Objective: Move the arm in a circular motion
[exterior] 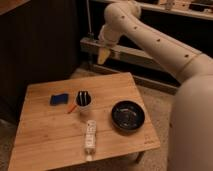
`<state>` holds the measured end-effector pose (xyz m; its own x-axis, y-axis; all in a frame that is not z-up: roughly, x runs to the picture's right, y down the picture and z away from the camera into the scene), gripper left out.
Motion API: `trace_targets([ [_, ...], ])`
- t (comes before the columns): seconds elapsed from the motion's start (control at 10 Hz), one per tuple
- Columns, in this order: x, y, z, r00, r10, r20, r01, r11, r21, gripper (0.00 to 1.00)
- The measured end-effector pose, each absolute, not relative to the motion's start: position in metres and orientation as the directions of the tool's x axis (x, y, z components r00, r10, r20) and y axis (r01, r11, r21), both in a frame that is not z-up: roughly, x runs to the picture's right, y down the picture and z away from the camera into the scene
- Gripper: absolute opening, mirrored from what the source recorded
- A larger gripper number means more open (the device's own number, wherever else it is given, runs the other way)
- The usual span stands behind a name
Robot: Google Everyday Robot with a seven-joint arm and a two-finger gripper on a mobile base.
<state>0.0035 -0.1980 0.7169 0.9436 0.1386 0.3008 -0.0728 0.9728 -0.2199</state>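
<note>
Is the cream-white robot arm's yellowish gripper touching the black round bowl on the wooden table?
No, the gripper hangs in the air, far from the bowl on the table.

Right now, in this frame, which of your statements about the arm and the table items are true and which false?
1. The end effector hangs in the air, touching nothing on the table. True.
2. The arm is lifting the bottle. False: the bottle lies flat on the table near its front edge.
3. The black bowl sits toward the picture's right of the white cup. True.
4. The blue sponge lies inside the bowl. False: it lies on the table beside the cup.
</note>
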Motion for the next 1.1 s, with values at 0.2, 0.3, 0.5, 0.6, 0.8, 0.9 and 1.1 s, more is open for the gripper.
trace_targets([
  [0.2,0.037,-0.18,0.716,0.949,0.185,0.256,-0.127,0.965,-0.229,0.8],
  [0.3,0.048,-0.168,0.713,0.951,0.204,0.231,-0.149,0.961,-0.232,0.8],
  [0.5,0.046,-0.145,0.701,0.954,0.209,0.214,-0.158,0.96,-0.233,0.8],
  [0.6,0.038,-0.126,0.688,0.956,0.207,0.206,-0.157,0.959,-0.234,0.8],
  [0.8,0.035,-0.091,0.668,0.96,0.213,0.179,-0.168,0.956,-0.239,0.8],
  [0.9,0.042,-0.067,0.658,0.963,0.22,0.158,-0.178,0.953,-0.246,0.8],
  [1.1,0.048,-0.028,0.645,0.965,0.218,0.143,-0.173,0.947,-0.271,0.8],
])
